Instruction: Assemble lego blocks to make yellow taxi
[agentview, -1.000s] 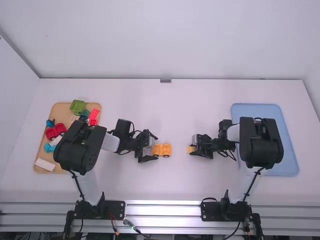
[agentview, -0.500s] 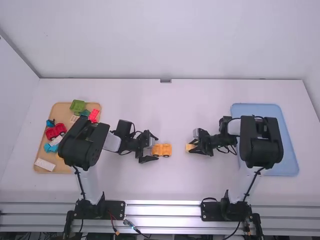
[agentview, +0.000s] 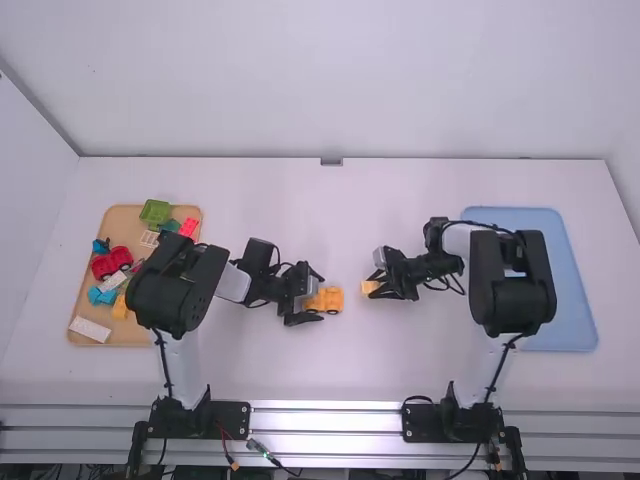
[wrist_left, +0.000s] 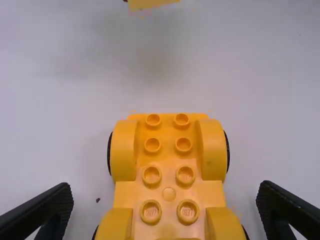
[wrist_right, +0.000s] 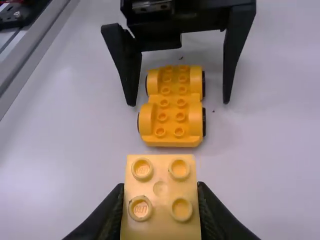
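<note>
Left gripper (agentview: 319, 300): jaws apart, yellow wheeled plastic base (wrist_left: 168, 195) between, untouched. Right gripper (agentview: 373, 286): jaws clamped on pale-yellow studded plastic block (wrist_right: 160, 200).

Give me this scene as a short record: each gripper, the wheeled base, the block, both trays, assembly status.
left gripper: open, fingers on either side of the wheeled base, apart from it
right gripper: closed on the yellow block
wheeled base: orange-yellow, studs up, on the table
yellow block: held studs up, apart from the base
tan tray: mixed coloured pieces
blue tray: right side of table
assembly: block not yet on base
</note>
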